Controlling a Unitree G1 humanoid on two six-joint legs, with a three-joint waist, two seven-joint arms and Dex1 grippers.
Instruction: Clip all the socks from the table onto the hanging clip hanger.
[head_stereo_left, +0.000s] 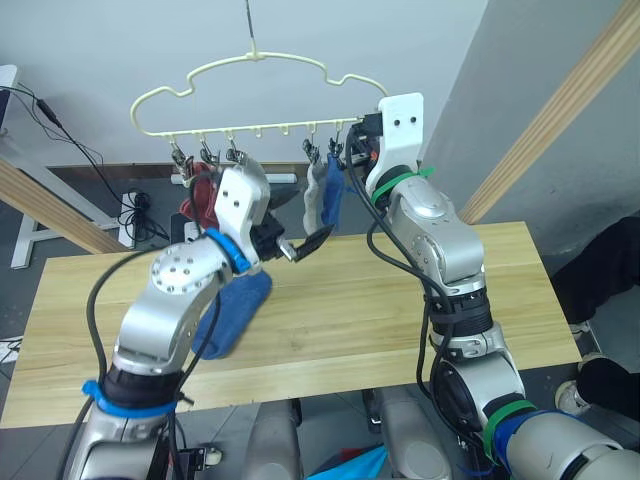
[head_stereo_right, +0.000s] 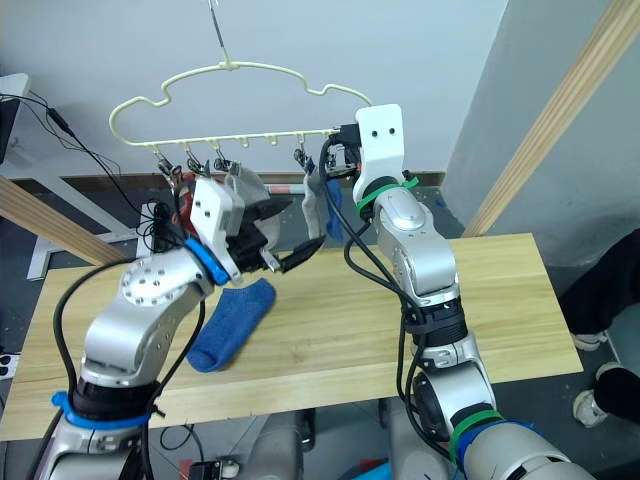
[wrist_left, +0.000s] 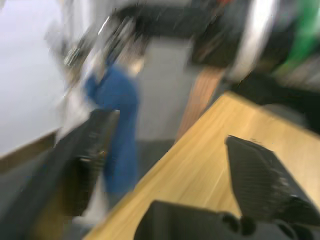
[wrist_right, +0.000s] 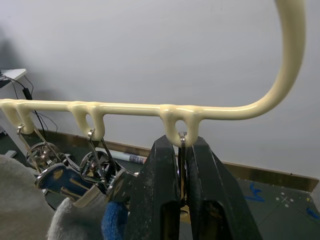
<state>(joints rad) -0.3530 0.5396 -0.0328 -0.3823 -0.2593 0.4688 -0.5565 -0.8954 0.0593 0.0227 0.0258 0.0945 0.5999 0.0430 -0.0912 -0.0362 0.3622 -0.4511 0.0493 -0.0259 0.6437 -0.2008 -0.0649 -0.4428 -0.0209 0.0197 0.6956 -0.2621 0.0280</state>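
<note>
The pale yellow clip hanger (head_stereo_left: 255, 60) hangs above the far side of the table (head_stereo_left: 400, 300). Rust red, grey and blue socks (head_stereo_left: 333, 205) hang from its clips. Another blue sock (head_stereo_right: 232, 322) lies flat on the table's left half. My left gripper (head_stereo_left: 305, 245) hovers open and empty above the table, just below the hung grey and blue socks. My right gripper (wrist_right: 180, 200) is raised to the hanger's right end, shut on the metal clip (wrist_right: 181, 145) under the last loop.
Slanted pale wooden poles (head_stereo_left: 560, 110) rise at the right and cross at the left (head_stereo_left: 50, 210). Cables and a power strip (head_stereo_left: 135, 210) lie on the floor behind the table. A person's dark-clothed leg and shoe (head_stereo_left: 605, 290) are past the table's right end.
</note>
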